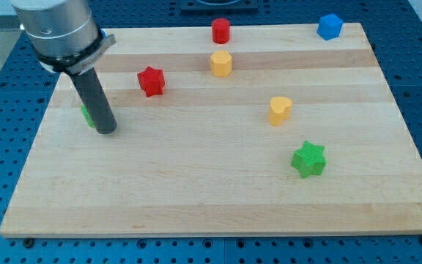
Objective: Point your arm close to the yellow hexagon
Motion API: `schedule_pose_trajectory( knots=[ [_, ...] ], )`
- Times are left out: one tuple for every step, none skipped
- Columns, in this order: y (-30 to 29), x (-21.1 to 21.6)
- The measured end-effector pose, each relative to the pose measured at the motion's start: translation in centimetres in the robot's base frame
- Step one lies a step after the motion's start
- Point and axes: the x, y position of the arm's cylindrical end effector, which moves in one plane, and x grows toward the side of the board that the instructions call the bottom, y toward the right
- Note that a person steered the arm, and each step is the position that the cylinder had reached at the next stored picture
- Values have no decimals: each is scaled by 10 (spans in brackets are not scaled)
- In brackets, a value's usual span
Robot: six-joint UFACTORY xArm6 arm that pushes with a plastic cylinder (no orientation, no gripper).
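The yellow hexagon sits near the view's top, middle of the wooden board. My tip rests on the board at the view's left, far to the left of and below the yellow hexagon. A green block is mostly hidden just behind the rod, touching or nearly touching it. A red star lies between my tip and the yellow hexagon.
A red cylinder stands just above the yellow hexagon. A yellow heart-like block lies right of centre, a green star below it, a blue cube at the top right corner.
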Motion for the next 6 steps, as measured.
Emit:
schedule_pose_trajectory(
  knots=[
    [-17, -12],
    [-20, -14],
    [2, 3],
    [24, 33],
    [26, 48],
    [28, 49]
  ],
)
